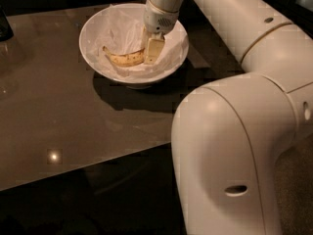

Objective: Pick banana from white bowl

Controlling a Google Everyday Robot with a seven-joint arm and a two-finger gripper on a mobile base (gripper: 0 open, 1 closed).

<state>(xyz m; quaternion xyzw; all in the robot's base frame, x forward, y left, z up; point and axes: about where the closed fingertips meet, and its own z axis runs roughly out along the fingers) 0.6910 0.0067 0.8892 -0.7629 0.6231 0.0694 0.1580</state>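
The white bowl [93,33], lined with crumpled white paper, stands on the dark table at the upper middle of the camera view. The banana [126,58], small, yellow and brown-speckled, lies curved inside it, left tip pointing up-left. My gripper [150,49] reaches down into the bowl from above and is shut on the banana's right end. One pale finger [153,51] shows in front of the fruit; the other is hidden behind it. The banana sits just above the paper lining.
The glossy brown table [58,111] runs to a front edge at the lower left. A dark object [5,26] stands at the far left edge. My arm's large white elbow and base [230,151] fill the right and lower right.
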